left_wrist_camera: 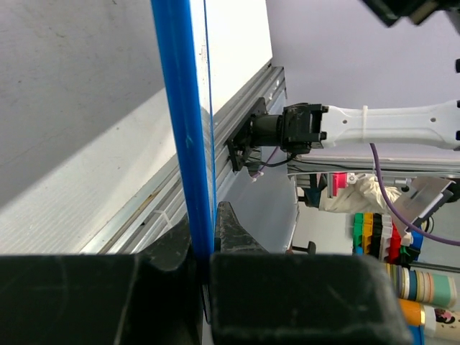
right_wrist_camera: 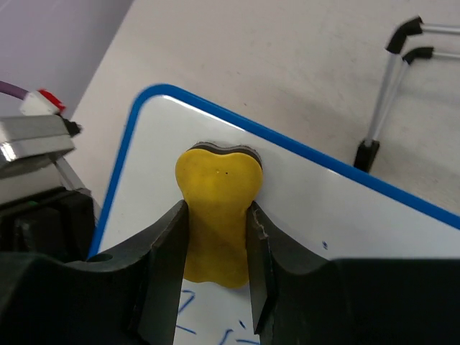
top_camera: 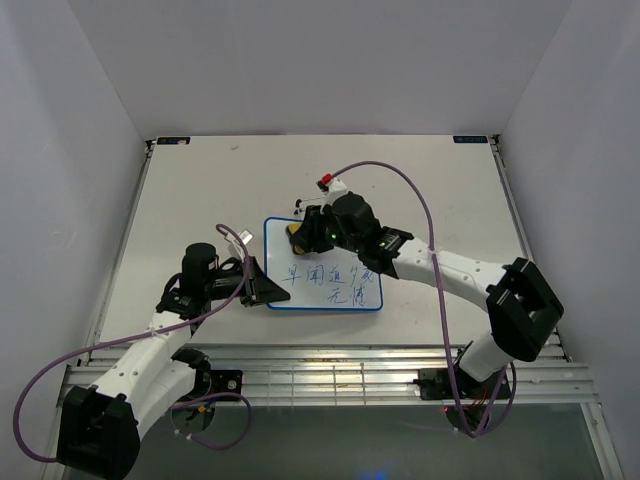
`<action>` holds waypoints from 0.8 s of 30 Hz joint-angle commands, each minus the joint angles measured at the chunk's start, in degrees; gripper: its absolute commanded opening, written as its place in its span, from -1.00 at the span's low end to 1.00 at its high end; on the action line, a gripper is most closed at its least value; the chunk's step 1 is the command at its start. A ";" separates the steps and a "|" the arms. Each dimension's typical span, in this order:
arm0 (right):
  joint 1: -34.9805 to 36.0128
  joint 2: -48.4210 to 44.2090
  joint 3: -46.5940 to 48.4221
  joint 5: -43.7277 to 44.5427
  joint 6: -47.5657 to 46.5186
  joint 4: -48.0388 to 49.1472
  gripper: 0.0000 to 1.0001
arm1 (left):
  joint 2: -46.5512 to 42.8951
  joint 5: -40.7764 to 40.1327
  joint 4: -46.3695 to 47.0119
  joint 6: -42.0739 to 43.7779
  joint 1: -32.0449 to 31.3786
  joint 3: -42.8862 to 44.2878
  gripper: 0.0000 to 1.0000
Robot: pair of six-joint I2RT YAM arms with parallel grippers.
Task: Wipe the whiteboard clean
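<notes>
Eraser [right_wrist_camera: 215,215] in right claw [right_wrist_camera: 215,223] — left claw [left_wrist_camera: 204,248] on whiteboard [top_camera: 330,285] edge

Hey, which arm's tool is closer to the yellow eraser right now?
Right. The right tool is shut on the yellow eraser at the whiteboard's far left corner; the left tool clamps the whiteboard's left edge, apart from the eraser.

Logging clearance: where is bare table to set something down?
Bare table lies between the whiteboard and back wall, also far right. Crowded: left gripper clamps the board's left edge; right gripper holds the eraser over it.
</notes>
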 commanded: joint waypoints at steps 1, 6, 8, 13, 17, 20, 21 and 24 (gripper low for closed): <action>1.60 4.25 4.21 0.03 0.33 -5.22 -0.46 | -3.95 12.64 12.49 2.03 -0.91 5.45 -1.00; -1.65 3.47 -0.60 0.82 2.26 -6.63 -0.46 | -4.48 12.20 12.40 2.29 -0.82 5.80 -1.00; -3.84 1.37 -4.91 0.82 2.62 -6.45 -0.48 | -4.39 12.20 12.40 2.47 -0.91 6.06 -1.00; -12.70 -2.24 -12.91 -2.07 1.74 -6.54 -0.48 | -4.48 12.99 12.57 2.56 -0.82 6.59 -1.00; -16.95 -4.26 -18.44 -4.10 0.42 -6.54 -0.49 | -5.44 12.99 12.57 2.82 -0.91 6.59 -1.00; -17.12 -5.58 -18.98 -4.45 -0.28 -6.63 -0.49 | -5.09 13.08 12.84 2.82 -0.82 6.41 -1.00; -17.30 -5.67 -18.98 -4.97 -0.55 -6.72 -0.49 | -4.66 13.08 12.84 2.91 -0.82 6.41 -1.00; -17.65 -5.24 -17.94 -8.91 -0.64 -6.37 -0.49 | -4.74 13.17 13.01 2.82 -0.82 6.33 -1.00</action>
